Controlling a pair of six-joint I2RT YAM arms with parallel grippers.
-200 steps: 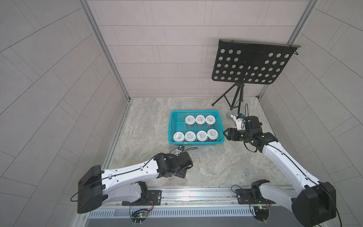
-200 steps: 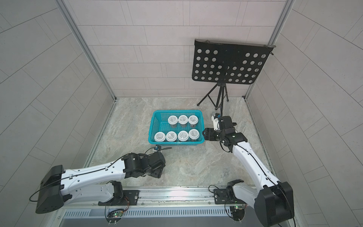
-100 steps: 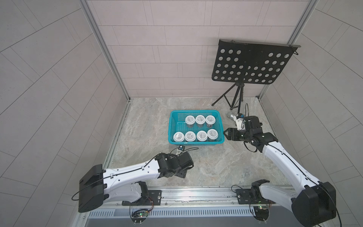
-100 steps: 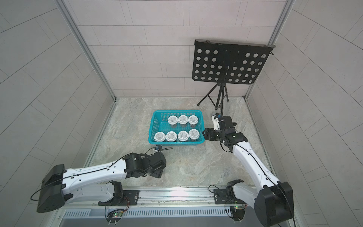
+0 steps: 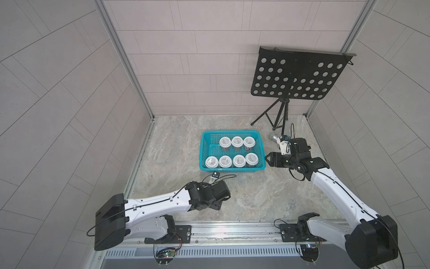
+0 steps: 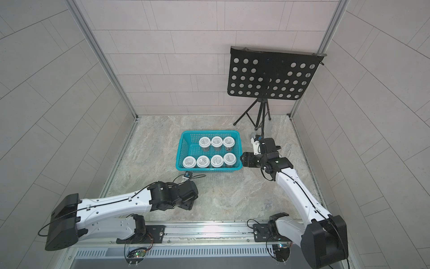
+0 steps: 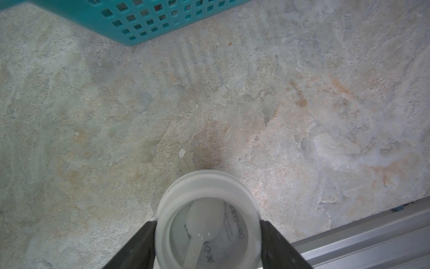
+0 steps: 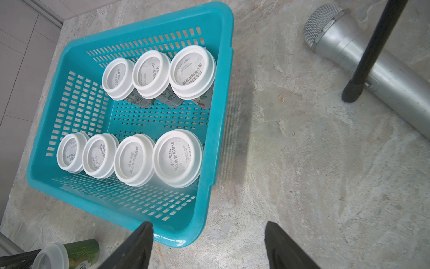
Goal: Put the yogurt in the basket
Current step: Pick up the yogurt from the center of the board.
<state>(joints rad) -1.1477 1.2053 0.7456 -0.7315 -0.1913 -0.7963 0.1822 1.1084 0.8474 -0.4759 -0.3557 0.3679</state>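
Note:
The teal basket (image 5: 203, 151) (image 6: 181, 151) (image 8: 223, 97) stands mid-floor with several white-lidded yogurt cups (image 5: 239, 160) (image 8: 176, 158) upright in two rows. Its far-left corner is bare. My left gripper (image 7: 207, 223) is shut on another yogurt (image 7: 207, 209), a black finger pressed against each side of its white lid. That cup sits in front of the basket, under the left wrist (image 5: 209, 195), and its green side shows in the right wrist view (image 8: 81, 251). My right gripper (image 8: 208, 224) (image 5: 270, 159) is open and holds nothing, just off the basket's near right corner.
A silver microphone (image 8: 372, 65) (image 5: 273, 136) lies on the floor right of the basket. A black music stand (image 5: 297, 74) on tripod legs (image 8: 370, 53) stands at the back right. A metal rail (image 5: 232, 230) (image 7: 372, 237) borders the front edge. Tiled walls close in both sides.
The left arm has shifted only very slightly near the front of the floor. The right arm and the basket have not moved.

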